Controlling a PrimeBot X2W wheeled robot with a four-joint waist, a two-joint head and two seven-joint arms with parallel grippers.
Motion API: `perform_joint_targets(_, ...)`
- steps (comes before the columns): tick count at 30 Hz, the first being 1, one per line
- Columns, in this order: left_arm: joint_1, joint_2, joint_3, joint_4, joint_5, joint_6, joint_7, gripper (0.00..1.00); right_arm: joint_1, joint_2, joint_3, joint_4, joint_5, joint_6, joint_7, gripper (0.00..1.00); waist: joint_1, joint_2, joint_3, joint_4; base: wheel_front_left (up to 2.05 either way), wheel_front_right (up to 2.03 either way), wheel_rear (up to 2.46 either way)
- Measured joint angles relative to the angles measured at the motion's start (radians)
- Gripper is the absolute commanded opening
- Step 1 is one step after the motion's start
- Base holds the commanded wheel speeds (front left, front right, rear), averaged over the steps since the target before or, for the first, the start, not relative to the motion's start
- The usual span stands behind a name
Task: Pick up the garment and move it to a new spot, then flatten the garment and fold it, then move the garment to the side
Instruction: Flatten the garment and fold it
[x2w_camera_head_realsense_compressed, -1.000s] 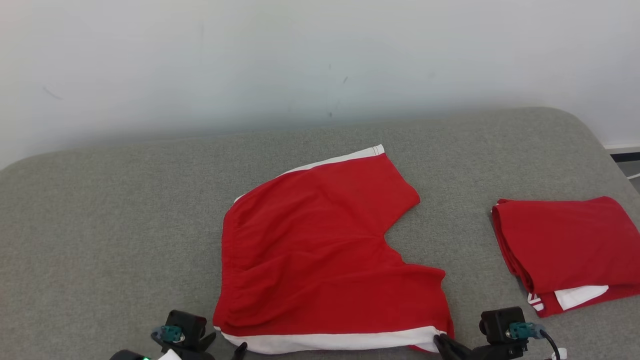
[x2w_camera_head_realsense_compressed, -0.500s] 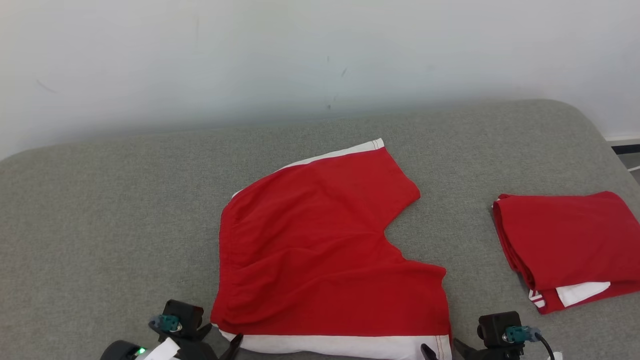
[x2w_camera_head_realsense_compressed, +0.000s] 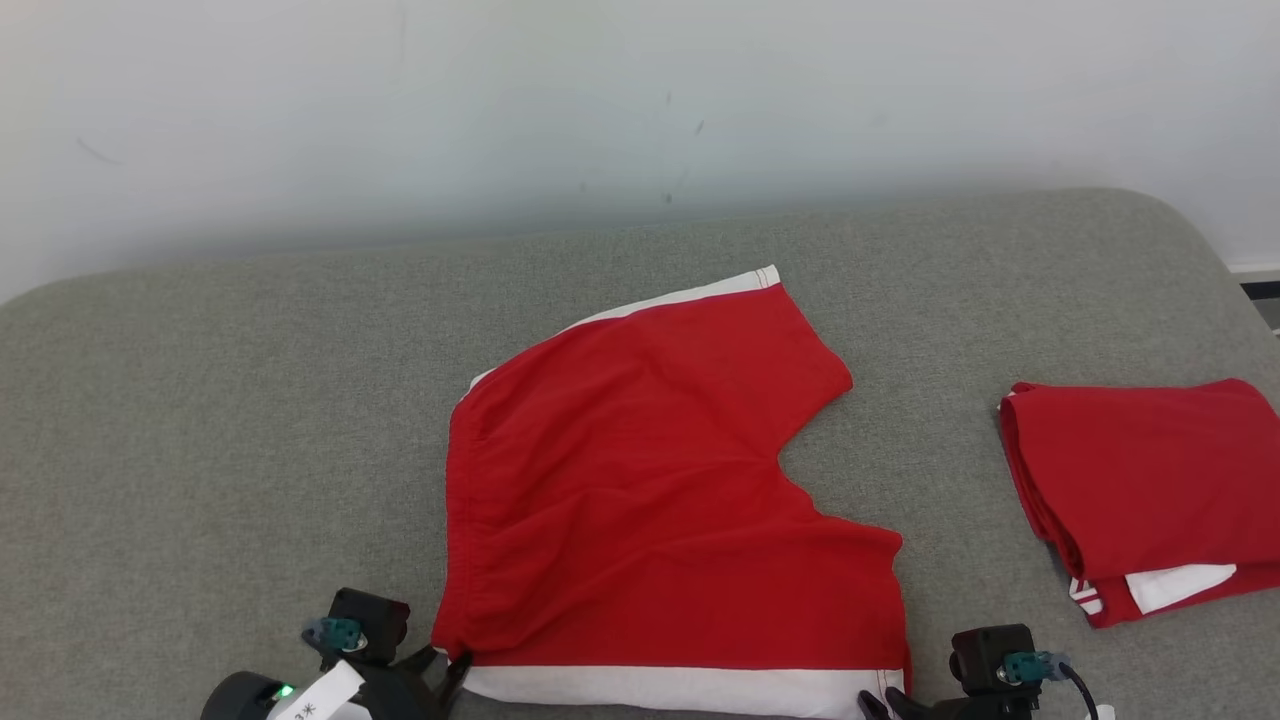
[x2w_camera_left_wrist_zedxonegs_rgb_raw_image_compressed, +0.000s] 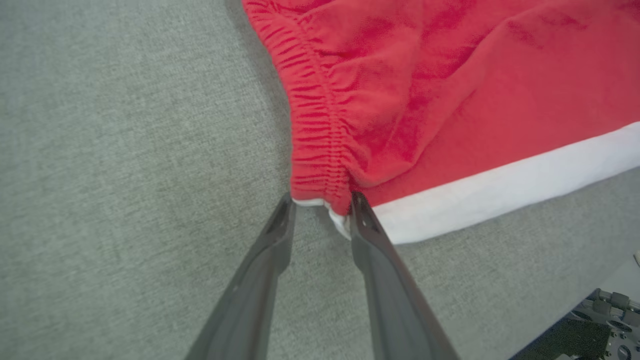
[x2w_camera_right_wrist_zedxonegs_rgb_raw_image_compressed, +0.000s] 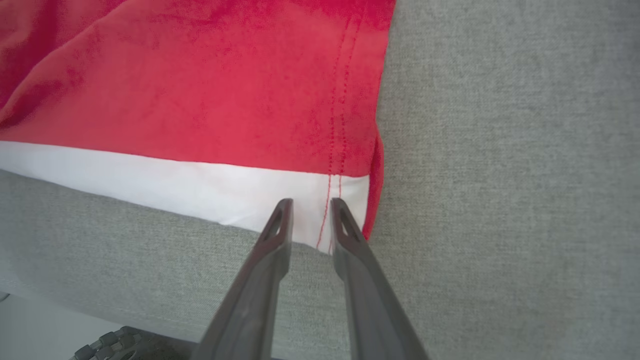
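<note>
1. Red cotton shorts with a white side stripe (x2w_camera_head_realsense_compressed: 640, 480) lie spread flat mid grey upholstered cushion (x2w_camera_head_realsense_compressed: 200, 400), with the striped edge nearest the robot.
2. Left gripper (x2w_camera_left_wrist_zedxonegs_rgb_raw_image_compressed: 321, 197): jaws parted, straddling the corner of the elastic waistband (x2w_camera_left_wrist_zedxonegs_rgb_raw_image_compressed: 312, 130). Nothing clamped.
3. Right gripper (x2w_camera_right_wrist_zedxonegs_rgb_raw_image_compressed: 311, 202): jaws narrowly parted at the striped hem corner. Not pinching.
4. Risk: the tips catch only the top layer, so the lower one lags and the fold wrinkles.
5. Risk: one corner slips and the shorts skew.
6. Risk: a wide swing hits the folded red garment (x2w_camera_head_realsense_compressed: 1150, 480).
</note>
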Motion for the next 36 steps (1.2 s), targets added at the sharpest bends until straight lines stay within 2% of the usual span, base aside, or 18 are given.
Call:
perform_joint_targets(3,0.0,0.0,0.0,0.006,0.0,0.0,0.0,0.49,0.0,0.001,0.0,0.016,0.0,0.0,0.0,0.38,0.0,0.0001,0.003,0.001,0.0,0.0,0.0)
perform_joint_targets(4,0.0,0.0,-0.001,0.009,0.0,0.0,0.0,0.79,0.0,0.001,-0.001,0.019,0.0,0.0,0.0,0.44,0.0,0.0,0.004,0.002,0.0,0.0,0.0)
perform_joint_targets(5,0.0,0.0,-0.001,0.01,0.0,0.0,0.0,0.91,0.0,0.001,-0.002,0.021,0.0,0.0,-0.001,0.48,0.0,0.0001,0.005,0.002,0.0,0.0,0.0)
perform_joint_targets(6,0.0,0.0,-0.001,0.011,0.0,0.0,0.0,1.0,0.0,0.001,-0.003,0.023,0.0,0.0,-0.003,0.66,0.0,0.0,0.006,0.002,0.0,0.0,0.0)
perform_joint_targets(9,-0.001,0.0,0.0,0.013,0.0,0.0,0.0,1.0,0.0,0.0,-0.008,0.028,0.0,0.0,-0.008,0.62,0.0,0.0,0.007,0.003,0.0,0.0,0.0)
perform_joint_targets(10,-0.002,0.0,0.0,0.014,0.0,0.0,0.0,1.0,0.0,0.0,-0.008,0.032,0.0,0.0,-0.008,0.58,0.0,0.0,0.008,0.003,0.0,0.0,0.0)
perform_joint_targets(11,-0.003,0.0,0.0,0.015,0.0,0.0,0.0,1.0,0.0,0.0,-0.009,0.037,0.0,0.0,-0.008,0.49,0.0,0.0001,0.009,0.003,0.0,0.0,0.0)
perform_joint_targets(16,-0.013,-0.002,0.0,0.019,0.0,0.0,0.0,1.0,-0.002,0.004,-0.007,0.051,0.0,0.0,-0.009,0.43,0.0,0.0,0.012,0.004,0.0,0.0,0.0)
perform_joint_targets(19,-0.013,-0.003,0.0,0.023,0.0,0.0,-0.001,0.89,-0.01,0.007,-0.005,0.058,0.002,0.0,-0.011,0.38,0.0,0.0,0.015,0.005,0.0,0.0,0.0)
perform_joint_targets(20,-0.014,-0.003,0.0,0.024,0.0,0.0,-0.001,0.74,-0.015,0.007,-0.005,0.061,0.002,0.0,-0.011,0.33,0.0,0.0,0.016,0.005,0.0,0.0,0.0)
perform_joint_targets(22,-0.015,-0.003,0.0,0.027,0.0,0.0,-0.001,0.52,-0.021,0.008,-0.005,0.064,0.002,0.0,-0.011,0.22,0.0,0.0,0.018,0.005,0.0,0.0,0.0)
perform_joint_targets(25,-0.015,-0.005,0.0,0.031,0.0,0.0,-0.002,0.42,-0.021,0.008,-0.007,0.073,0.006,0.0,-0.013,0.0,0.0,0.0,0.021,0.006,0.0,0.0,0.0)
perform_joint_targets(29,-0.016,-0.006,0.0,0.035,-0.003,0.0,-0.004,0.26,-0.024,0.008,-0.007,0.08,0.008,0.0,-0.017,0.0,0.0,0.0,0.022,0.005,0.0,0.0,0.0)
perform_joint_targets(30,-0.016,-0.007,0.0,0.036,-0.006,0.0,-0.009,0.19,-0.024,0.008,-0.007,0.08,0.008,0.0,-0.017,0.0,0.0,0.0,0.022,0.005,0.0,0.0,0.0)
perform_joint_targets(31,-0.016,-0.007,0.0,0.036,-0.006,0.0,-0.009,0.19,-0.024,0.008,-0.007,0.08,0.008,0.0,-0.017,0.0,0.0,0.0,0.022,0.005,0.0,0.0,0.0)
perform_joint_targets(32,-0.016,-0.008,0.0,0.038,-0.007,0.0,-0.011,0.13,-0.025,0.008,-0.007,0.081,0.008,0.0,-0.018,0.0,0.0,0.0,0.022,0.005,0.0,0.0,0.0)
perform_joint_targets(33,-0.016,-0.009,0.0,0.038,-0.007,0.0,-0.011,0.03,-0.025,0.008,-0.007,0.082,0.008,0.0,-0.018,0.0,0.0,0.0,0.022,0.005,0.0,0.0,0.0)
perform_joint_targets(36,-0.016,-0.01,0.0,0.039,-0.007,0.0,-0.012,0.0,-0.032,0.008,-0.006,0.084,0.008,0.0,-0.023,0.0,0.0,0.0,0.022,0.005,0.0,0.0,0.0)
